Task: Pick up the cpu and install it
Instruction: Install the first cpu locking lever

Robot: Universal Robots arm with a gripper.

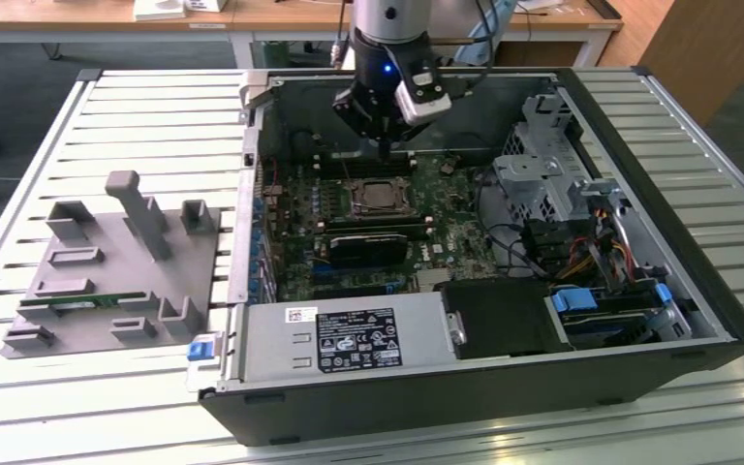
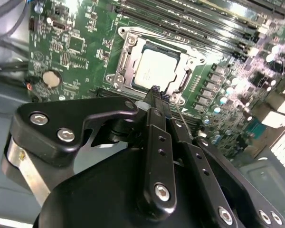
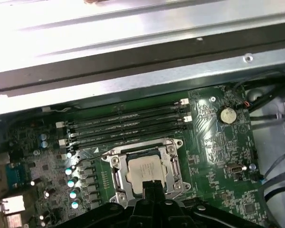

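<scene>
Above socket: open; gripper [image 1: 389, 145] hangs over the cpu [image 1: 375, 197], case top off.
Beside socket: memory slots [image 3: 128, 124] both sides, black card beyond the front ones.
Exterior view's right: drive cage [image 1: 546, 170] and cables [image 1: 566, 257] crowd passage.

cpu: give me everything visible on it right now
The cpu is a small flat square chip with a shiny silver-grey metal top. It lies flat in the metal-framed socket on the green motherboard, between the rows of black memory slots. The gripper sits just above its near edge with its fingers together, holding nothing. Whether the fingertips touch the chip cannot be told.
</scene>
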